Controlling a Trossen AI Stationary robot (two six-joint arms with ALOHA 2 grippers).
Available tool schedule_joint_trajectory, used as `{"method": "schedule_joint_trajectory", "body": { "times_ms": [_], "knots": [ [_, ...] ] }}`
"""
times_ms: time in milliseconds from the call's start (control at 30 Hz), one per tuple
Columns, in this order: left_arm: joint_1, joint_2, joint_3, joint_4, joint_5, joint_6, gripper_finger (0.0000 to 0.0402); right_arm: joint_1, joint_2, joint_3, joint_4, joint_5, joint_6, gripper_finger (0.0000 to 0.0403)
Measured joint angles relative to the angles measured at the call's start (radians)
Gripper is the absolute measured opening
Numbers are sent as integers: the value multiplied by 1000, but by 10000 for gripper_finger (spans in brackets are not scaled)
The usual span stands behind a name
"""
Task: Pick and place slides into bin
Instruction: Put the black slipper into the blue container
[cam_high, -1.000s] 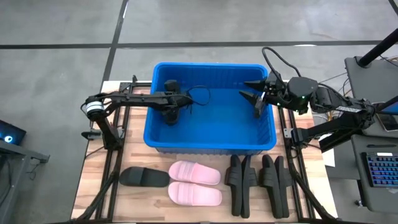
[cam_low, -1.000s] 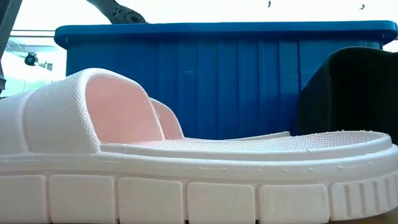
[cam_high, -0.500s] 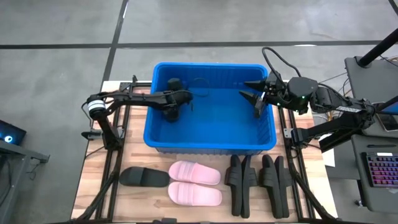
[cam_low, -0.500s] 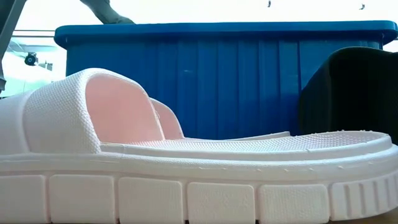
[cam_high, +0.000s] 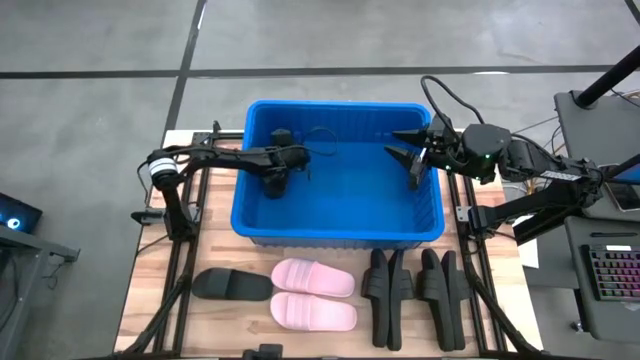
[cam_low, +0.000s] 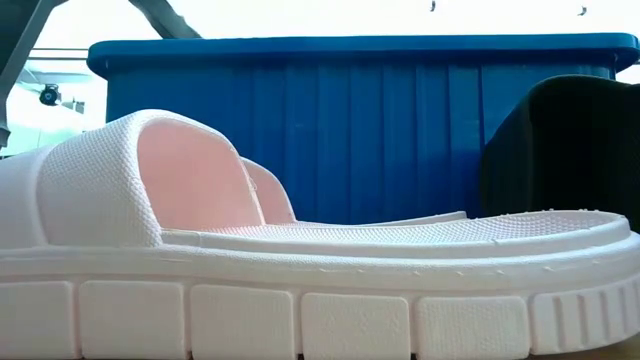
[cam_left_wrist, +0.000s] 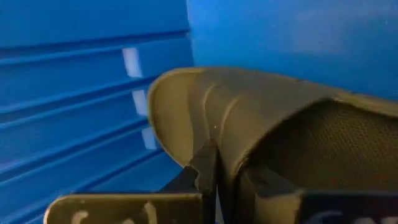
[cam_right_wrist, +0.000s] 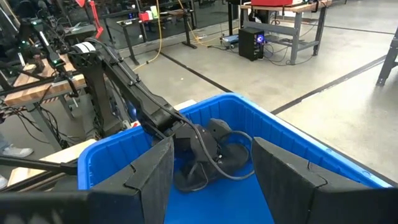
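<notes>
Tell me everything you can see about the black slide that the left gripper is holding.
The black slide looks like matte rubber, with a curved, smooth edge and a finely textured surface behind it. The left gripper is shut on it, inside the blue bin near the bin's left wall. Whether it touches the floor is unclear.

No words, brands or numbers can be read anywhere — not on the bin (cam_high: 340, 232), not on the slides (cam_high: 313, 294). Pale marks show on the left gripper's (cam_left_wrist: 214, 180) finger, too blurred to make out.
</notes>
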Motion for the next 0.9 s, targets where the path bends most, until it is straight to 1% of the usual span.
{"method": "schedule_joint_trajectory", "body": {
  "times_ms": [167,267,367,500,667,800,900],
  "knots": [
    [7,7,0,-12,13,0,6,0,0,0,0,0,0,206],
    [15,6,0,-12,50,-2,32,0,0,0,0,0,0,206],
    [21,6,1,-13,80,-1,77,0,0,0,0,0,0,206],
    [25,6,1,-18,92,-2,156,0,0,0,-1,0,0,206],
    [27,-2,27,-107,108,-21,251,0,0,0,-10,0,0,206],
    [27,-16,36,-146,120,-30,311,0,0,0,-10,0,-1,206],
    [27,-30,35,-146,123,-30,345,0,0,0,-11,0,-1,206]
  ]
}}
